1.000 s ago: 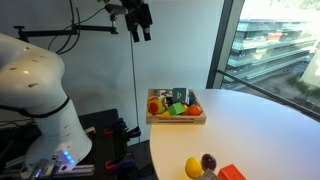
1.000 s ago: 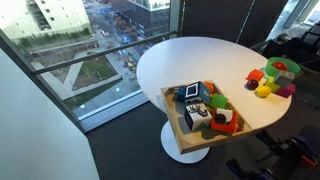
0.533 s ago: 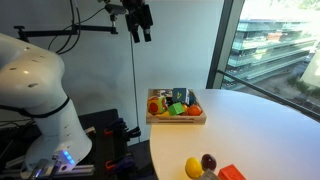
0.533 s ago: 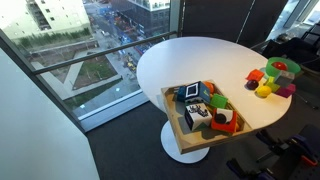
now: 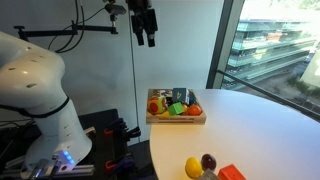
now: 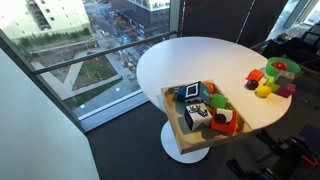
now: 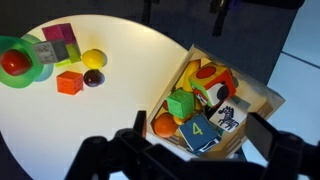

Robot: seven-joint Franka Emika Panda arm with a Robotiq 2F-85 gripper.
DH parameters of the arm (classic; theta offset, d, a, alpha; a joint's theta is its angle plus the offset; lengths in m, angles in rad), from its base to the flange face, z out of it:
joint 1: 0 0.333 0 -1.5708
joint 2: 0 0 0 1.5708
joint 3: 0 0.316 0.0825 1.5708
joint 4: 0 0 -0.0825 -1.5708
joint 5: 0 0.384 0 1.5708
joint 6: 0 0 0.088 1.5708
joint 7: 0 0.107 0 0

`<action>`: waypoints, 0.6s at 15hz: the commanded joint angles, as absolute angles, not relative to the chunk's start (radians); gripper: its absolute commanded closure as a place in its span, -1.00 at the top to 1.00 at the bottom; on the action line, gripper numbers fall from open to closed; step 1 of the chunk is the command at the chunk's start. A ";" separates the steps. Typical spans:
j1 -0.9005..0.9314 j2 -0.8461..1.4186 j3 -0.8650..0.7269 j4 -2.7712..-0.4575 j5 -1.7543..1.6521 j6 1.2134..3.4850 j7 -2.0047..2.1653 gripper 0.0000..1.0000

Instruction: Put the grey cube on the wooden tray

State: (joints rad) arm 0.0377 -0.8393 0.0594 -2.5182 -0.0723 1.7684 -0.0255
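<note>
The grey cube (image 7: pixel 45 52) stands on a pink and a yellow-green block beside a green bowl, at the far left of the wrist view. The wooden tray (image 7: pixel 262 98) lies at the right of that view and holds a green block, an orange fruit, a number block and a zebra block. The tray also shows in both exterior views (image 5: pixel 176 121) (image 6: pixel 174 118). My gripper (image 5: pixel 146 24) hangs high above the table, far from both; it is open and empty. Its dark fingers (image 7: pixel 196 150) frame the bottom of the wrist view.
Near the grey cube lie a green bowl (image 7: pixel 18 72) with a red ball, a yellow ball (image 7: pixel 93 60), a dark ball (image 7: pixel 92 77) and an orange-red block (image 7: pixel 69 83). The round white table (image 6: pixel 205 60) stands by a window.
My gripper has shifted slightly sideways high above the table. The objects have not moved.
</note>
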 commanded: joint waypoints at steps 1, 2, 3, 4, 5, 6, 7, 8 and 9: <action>0.018 -0.805 0.016 -2.487 -0.082 1.760 -0.033 1.00; 0.011 -0.800 0.002 -2.489 -0.082 1.762 -0.037 1.00; 0.004 -0.795 -0.010 -2.492 -0.082 1.765 -0.039 1.00; -0.002 -0.788 -0.022 -2.496 -0.083 1.768 -0.041 1.00; -0.010 -0.781 -0.033 -2.502 -0.084 1.773 -0.043 1.00; -0.017 -0.773 -0.042 -2.506 -0.085 1.776 -0.042 1.00; -0.025 -0.764 -0.050 -2.509 -0.085 1.778 -0.042 1.00; -0.033 -0.755 -0.058 -2.514 -0.086 1.781 -0.043 1.00; -0.039 -0.745 -0.064 -2.517 -0.087 1.784 -0.043 1.00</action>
State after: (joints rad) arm -0.0184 -0.7787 -0.0441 -2.5189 -0.0723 1.7703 -0.0282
